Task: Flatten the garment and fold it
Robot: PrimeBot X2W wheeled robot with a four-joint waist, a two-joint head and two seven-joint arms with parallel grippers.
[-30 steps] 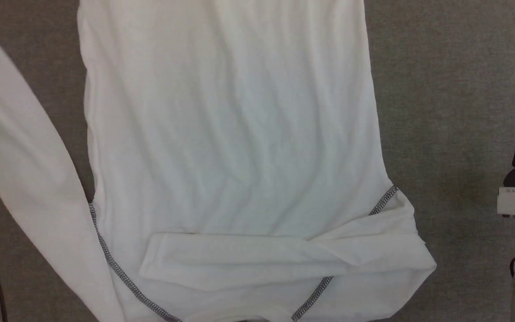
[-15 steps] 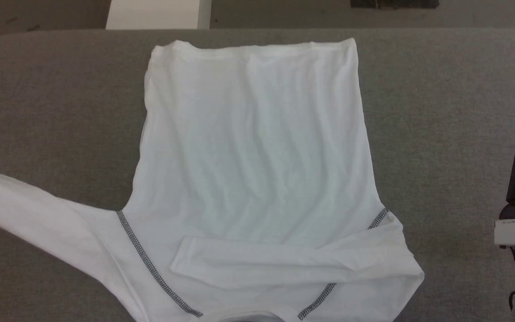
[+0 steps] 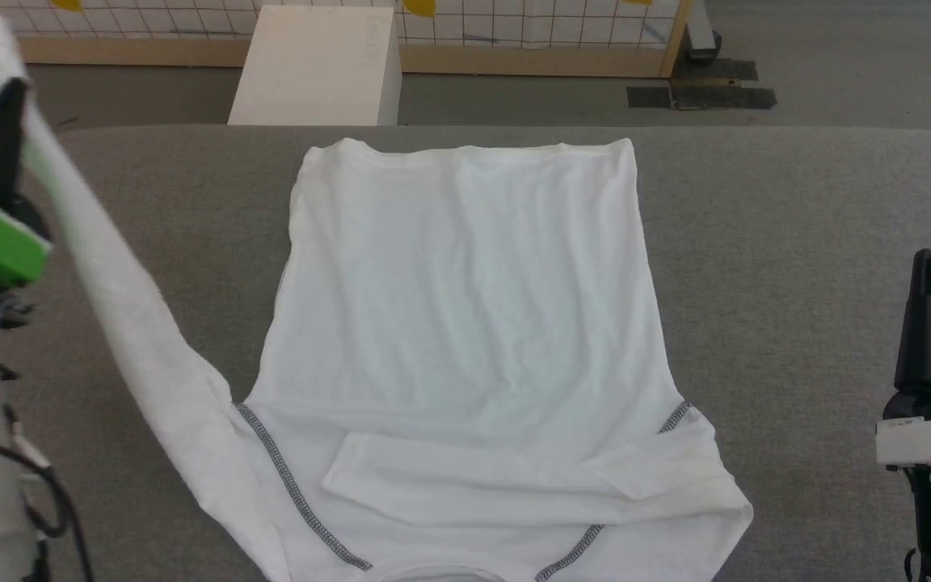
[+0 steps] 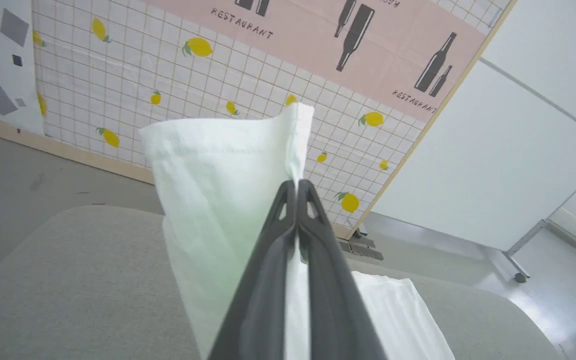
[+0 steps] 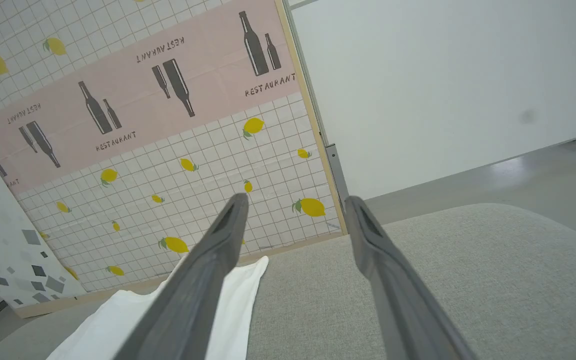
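While our left gripper [image 4: 297, 184] clamps one cuff aloft, the large white thin-fabric long-sleeved garment [image 3: 465, 307] lies flat on the grey cloth-covered table [image 3: 797, 242].
We see our right gripper [image 5: 295, 202] spread and empty over the table's right side, well apart from the garment. Beyond the table are grey floor, a cream box [image 3: 316, 69], a plain white wall [image 5: 443, 75] and a white grid panel [image 5: 193, 200] dotted with yellow lemons. Its pink band [image 4: 318, 45] shows dark bottles and the word "RESTAURANT".

White garment [image 3: 465, 299], grey zigzag seams, on grey table [image 3: 797, 210].
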